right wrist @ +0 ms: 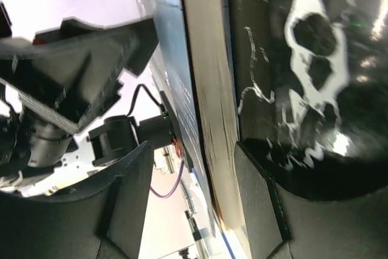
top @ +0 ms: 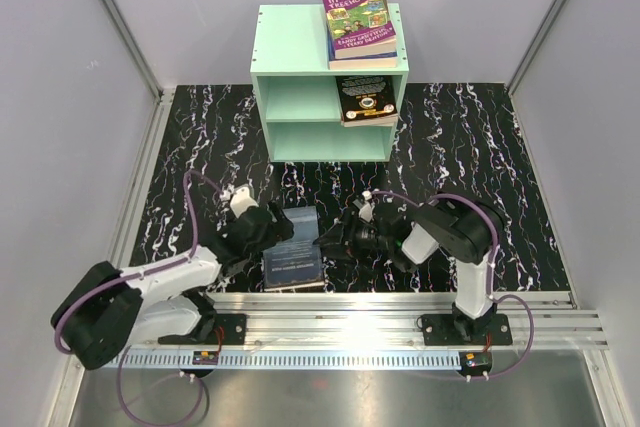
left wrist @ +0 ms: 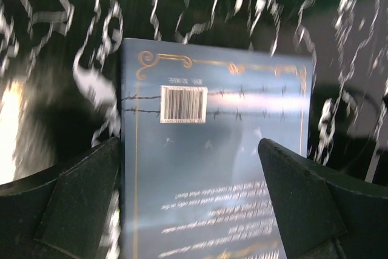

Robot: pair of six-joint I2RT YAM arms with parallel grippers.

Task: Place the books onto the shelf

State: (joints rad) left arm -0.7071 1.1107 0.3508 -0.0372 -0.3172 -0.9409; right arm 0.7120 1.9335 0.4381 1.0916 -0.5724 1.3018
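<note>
Left arm (top: 165,279) and right arm (top: 445,235): white links, black joints, purple cables (top: 186,197); matte black wedge fingers (left wrist: 85,198).

Bright, even light from overhead in the top view, sharp edge to edge, with soft shadow inside the shelf (top: 290,37). Heavy motion blur in the left wrist view: smeared print on the book (left wrist: 212,168), glare on the tabletop (left wrist: 12,125) at left. Backlit right wrist view, dark foreground against blown-out white.

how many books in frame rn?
4 visible: purple book on the shelf top, dark blue book under it, black book in the upper compartment, slate-blue book on the table. The stack may hide more.
</note>
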